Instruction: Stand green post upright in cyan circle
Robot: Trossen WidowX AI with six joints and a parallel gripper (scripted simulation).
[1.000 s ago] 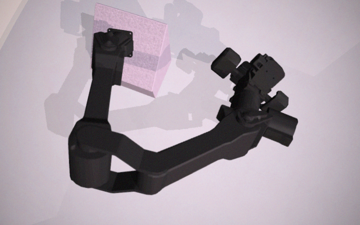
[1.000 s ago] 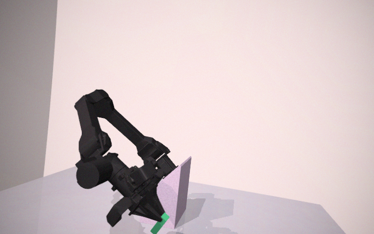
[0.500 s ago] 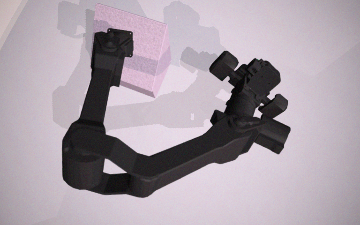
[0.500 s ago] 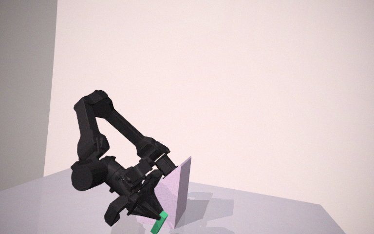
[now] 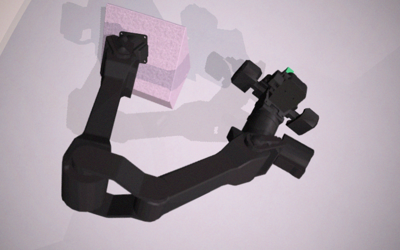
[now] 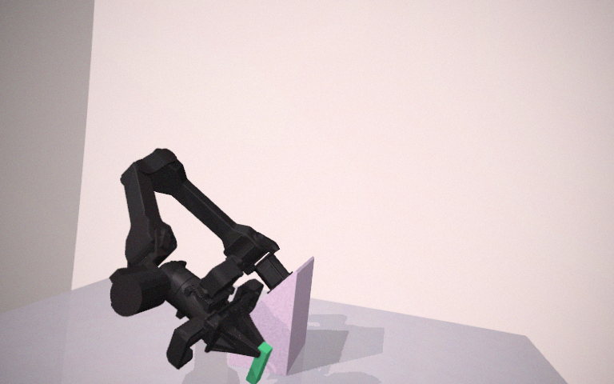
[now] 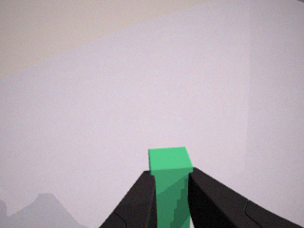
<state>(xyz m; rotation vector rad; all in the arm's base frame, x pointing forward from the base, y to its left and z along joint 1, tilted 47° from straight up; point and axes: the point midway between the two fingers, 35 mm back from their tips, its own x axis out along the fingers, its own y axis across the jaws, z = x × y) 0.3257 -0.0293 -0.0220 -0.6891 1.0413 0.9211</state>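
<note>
The green post (image 5: 289, 70) (image 6: 259, 364) (image 7: 170, 159) is held near its upper end. In the exterior view it is steep but leans, its lower end toward the lower left and cut by the frame's bottom edge. My gripper (image 6: 263, 347) (image 7: 169, 178) is shut on it, one finger on each side in the wrist view. In the top view the gripper body hides all but a corner of the post. The cyan circle shows in none of the views. Whether the post touches the table cannot be told.
A pink slanted block (image 5: 160, 44) (image 6: 301, 317) carries the arm's base. The arm reaches around in front of it. Shadows of the arm fall on the pale table (image 5: 353, 176) (image 6: 430, 348). A wall (image 6: 362, 135) rises behind the table.
</note>
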